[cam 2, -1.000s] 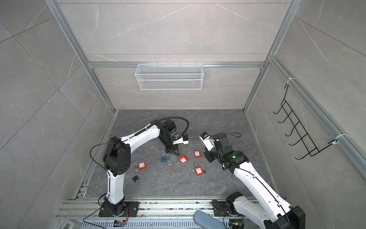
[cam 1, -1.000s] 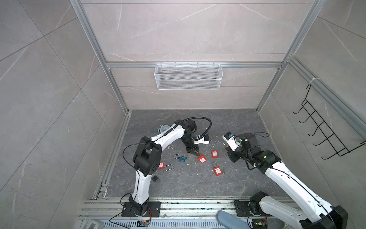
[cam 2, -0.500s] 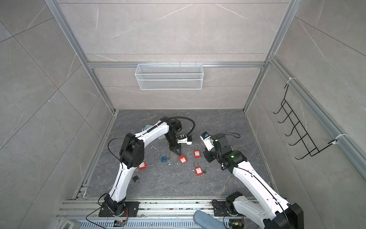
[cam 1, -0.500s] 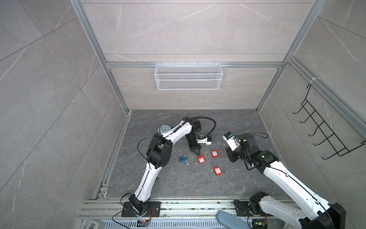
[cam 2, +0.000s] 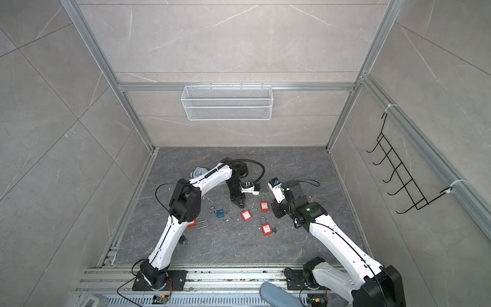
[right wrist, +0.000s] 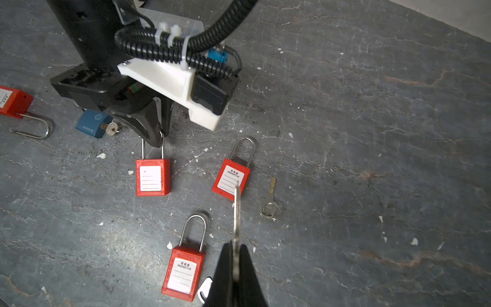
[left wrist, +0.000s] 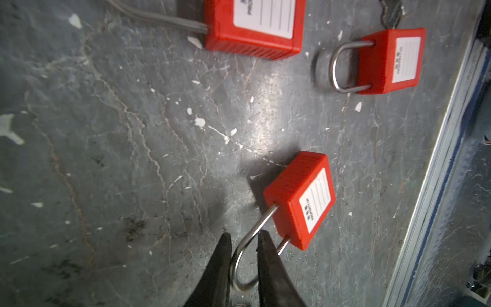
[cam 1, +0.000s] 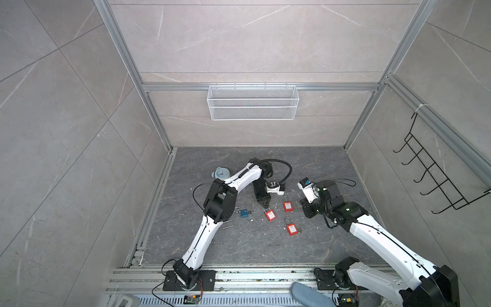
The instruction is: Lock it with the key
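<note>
So, early stage: key [right wrist: 236,212] clamped in right gripper [right wrist: 235,247], blade forward, not yet in any keyhole. Red padlock [left wrist: 300,199] lies near bench [cam 1: 239,247] middle, shackle [left wrist: 261,221] between slightly parted jaws of left gripper [left wrist: 244,234]. Insertion, turn remain. Back-wall wire basket [cam 1: 252,102]: nothing visible inside.

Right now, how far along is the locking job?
Done: the right hand pinches a key. In hand: the left hand straddles the shackle of a red padlock, jaws slightly apart. Left: the held key is not yet in that padlock.
</note>
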Action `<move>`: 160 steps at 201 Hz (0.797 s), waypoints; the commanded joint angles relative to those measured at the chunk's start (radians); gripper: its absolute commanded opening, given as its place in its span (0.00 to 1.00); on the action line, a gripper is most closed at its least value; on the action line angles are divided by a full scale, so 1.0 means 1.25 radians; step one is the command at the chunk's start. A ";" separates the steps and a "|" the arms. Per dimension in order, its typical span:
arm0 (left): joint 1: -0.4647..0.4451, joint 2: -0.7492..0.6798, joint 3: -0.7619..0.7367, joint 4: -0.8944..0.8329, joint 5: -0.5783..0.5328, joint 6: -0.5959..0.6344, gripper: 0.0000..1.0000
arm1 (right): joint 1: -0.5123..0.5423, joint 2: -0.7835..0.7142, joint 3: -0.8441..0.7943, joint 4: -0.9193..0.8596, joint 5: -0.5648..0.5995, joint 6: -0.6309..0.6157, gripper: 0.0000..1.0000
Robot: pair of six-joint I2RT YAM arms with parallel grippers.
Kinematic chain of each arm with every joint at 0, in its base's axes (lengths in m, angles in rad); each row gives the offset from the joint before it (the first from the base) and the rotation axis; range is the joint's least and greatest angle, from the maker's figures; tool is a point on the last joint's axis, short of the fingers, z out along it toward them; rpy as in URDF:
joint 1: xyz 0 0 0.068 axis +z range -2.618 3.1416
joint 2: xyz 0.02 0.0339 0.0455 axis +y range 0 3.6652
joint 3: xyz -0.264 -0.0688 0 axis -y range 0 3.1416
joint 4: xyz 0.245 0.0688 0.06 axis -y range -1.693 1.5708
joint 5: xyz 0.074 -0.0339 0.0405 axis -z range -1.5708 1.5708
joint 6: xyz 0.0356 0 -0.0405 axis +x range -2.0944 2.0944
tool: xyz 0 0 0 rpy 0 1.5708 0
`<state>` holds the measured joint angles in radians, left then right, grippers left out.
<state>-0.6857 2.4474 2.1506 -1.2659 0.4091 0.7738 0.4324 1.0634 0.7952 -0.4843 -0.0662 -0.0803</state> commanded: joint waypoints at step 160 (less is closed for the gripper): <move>0.092 -0.638 -0.819 0.907 -0.017 -0.479 0.29 | 0.135 0.305 0.084 0.038 -0.103 0.201 0.00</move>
<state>-0.5568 1.7447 1.2675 -0.3588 0.3763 0.3470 0.5850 1.3750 0.8536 -0.4641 -0.1772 0.1226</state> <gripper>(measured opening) 0.286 0.063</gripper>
